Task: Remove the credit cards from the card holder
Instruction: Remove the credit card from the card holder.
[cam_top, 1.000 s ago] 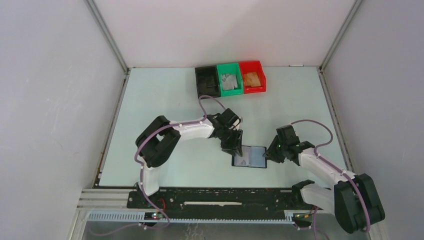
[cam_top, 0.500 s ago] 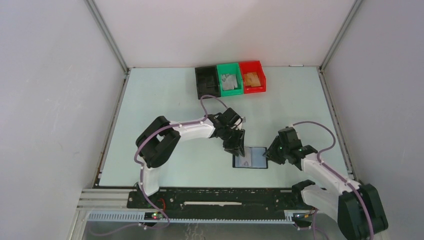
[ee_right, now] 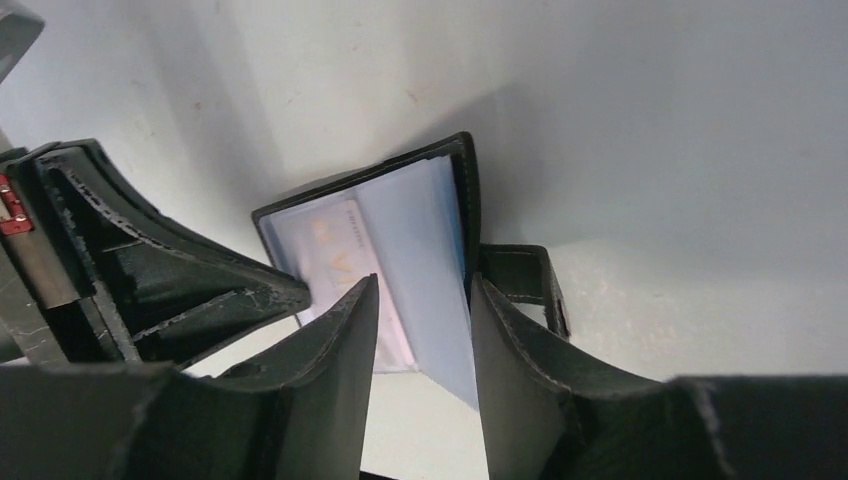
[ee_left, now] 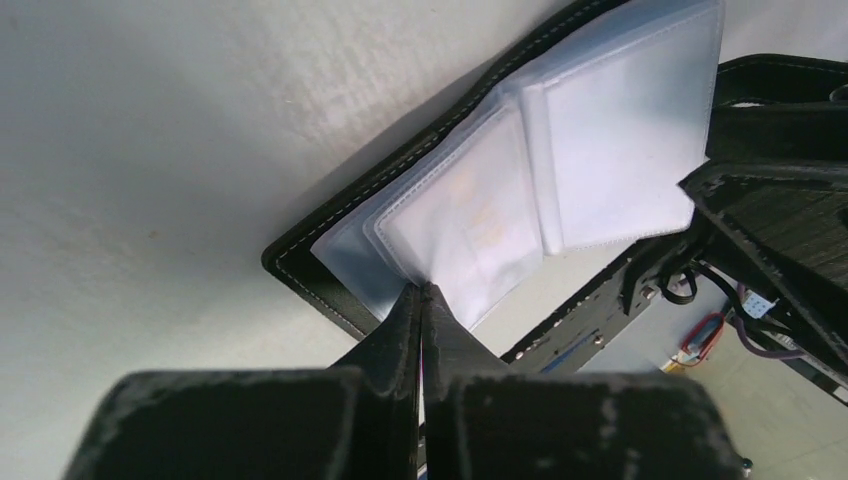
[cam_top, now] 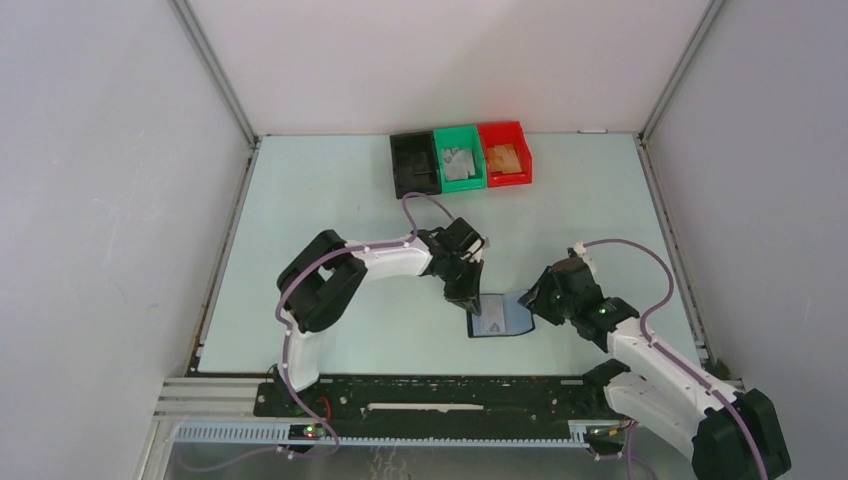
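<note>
The card holder point(cam_top: 502, 317) lies open on the worktop point(cam_top: 330, 200) between the arms, long axis left to right, strap tab point(ee_right: 520, 280) toward the right gripper point(cam_top: 533, 300). Frosted sleeves blur the credit cards point(ee_left: 478, 205); only faint orange print shows. The left gripper point(ee_left: 421, 292) is pressed closed at a sleeve corner. The right gripper's jaws stand partly apart over the pages.

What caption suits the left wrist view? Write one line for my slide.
Left gripper shut on the corner of a clear sleeve in the open card holder on the table.
</note>
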Controlling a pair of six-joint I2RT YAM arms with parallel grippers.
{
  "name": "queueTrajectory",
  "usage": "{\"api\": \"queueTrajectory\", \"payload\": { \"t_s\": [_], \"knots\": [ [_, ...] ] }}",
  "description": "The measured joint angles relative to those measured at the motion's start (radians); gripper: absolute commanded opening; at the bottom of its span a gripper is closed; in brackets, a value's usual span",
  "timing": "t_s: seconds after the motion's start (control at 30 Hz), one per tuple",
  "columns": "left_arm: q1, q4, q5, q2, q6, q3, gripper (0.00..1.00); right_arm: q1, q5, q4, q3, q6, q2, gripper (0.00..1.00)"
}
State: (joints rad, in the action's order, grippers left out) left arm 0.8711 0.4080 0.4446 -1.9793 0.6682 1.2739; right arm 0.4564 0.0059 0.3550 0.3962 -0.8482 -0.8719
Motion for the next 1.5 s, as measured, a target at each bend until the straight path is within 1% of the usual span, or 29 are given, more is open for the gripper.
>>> {"api": "queueTrajectory", "payload": {
  "t_s": [0.1, 0.27, 0.3, 0.43, 0.57, 0.73, 0.83, 0.97, 1.1, 1.2, 1.3, 1.5],
  "knots": [
    [-0.009, 0.004, -0.005, -0.007, -0.010, 0.000, 0.00, 0.006, 0.055, 0.050, 0.001, -0.027, 0.021, 0.54],
    [-0.030, 0.001, -0.003, -0.008, -0.032, 0.000, 0.00, 0.009, 0.131, 0.134, 0.001, -0.057, 0.155, 0.55],
    [-0.034, 0.001, -0.003, -0.008, -0.038, 0.000, 0.00, 0.010, 0.143, 0.143, 0.001, -0.060, 0.184, 0.54],
    [-0.048, 0.002, -0.003, -0.008, -0.059, 0.000, 0.00, 0.028, 0.149, 0.129, 0.001, -0.060, 0.216, 0.41],
    [-0.050, 0.002, 0.006, -0.008, -0.082, 0.000, 0.00, 0.047, 0.041, 0.008, 0.001, -0.047, 0.105, 0.37],
    [-0.050, 0.002, 0.019, -0.010, -0.102, 0.000, 0.00, 0.048, -0.114, -0.150, -0.006, -0.059, -0.145, 0.36],
    [-0.051, 0.002, 0.033, -0.015, -0.107, 0.000, 0.00, 0.039, -0.169, -0.221, -0.041, -0.081, -0.211, 0.32],
    [-0.054, 0.001, 0.052, -0.021, -0.112, 0.000, 0.00, 0.021, -0.206, -0.277, -0.071, -0.105, -0.243, 0.31],
    [-0.056, 0.002, 0.071, -0.030, -0.112, 0.006, 0.00, 0.005, -0.239, -0.357, -0.092, -0.125, -0.273, 0.26],
    [-0.055, 0.005, 0.079, -0.035, -0.116, 0.011, 0.00, -0.004, -0.267, -0.416, -0.116, -0.141, -0.289, 0.17],
    [-0.055, 0.006, 0.081, -0.036, -0.119, 0.013, 0.00, -0.011, -0.283, -0.449, -0.131, -0.154, -0.296, 0.00],
    [-0.055, 0.008, 0.079, -0.036, -0.120, 0.013, 0.00, -0.016, -0.279, -0.442, -0.137, -0.157, -0.267, 0.00]
  ]
}}
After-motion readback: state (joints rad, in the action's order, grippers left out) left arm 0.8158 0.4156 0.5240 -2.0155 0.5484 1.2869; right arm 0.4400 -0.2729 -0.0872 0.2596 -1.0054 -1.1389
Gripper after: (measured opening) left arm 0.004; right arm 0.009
